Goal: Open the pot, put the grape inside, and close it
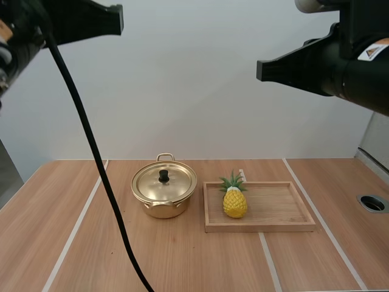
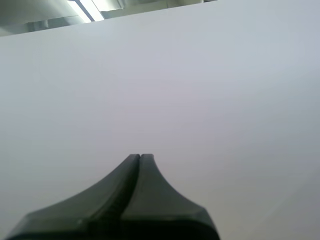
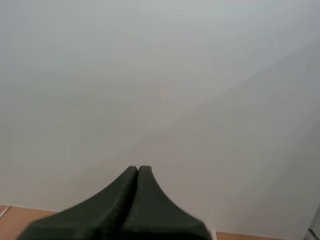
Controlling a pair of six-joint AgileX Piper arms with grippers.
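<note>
Zero steps done: lid (image 1: 164, 181) on pot (image 1: 163, 207); pineapple (image 1: 234, 202), not grape, in tray (image 1: 285, 210) beside pot; left claw (image 2: 140, 156) and right claw (image 3: 137, 168) high above table, both pressed together, empty.

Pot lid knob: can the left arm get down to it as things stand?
Probably yes. The knob stands bare on the lid, nothing over it; the pineapple sits apart on the tray. The left gripper hangs high above the table, fingers shut, so they must open first.
</note>
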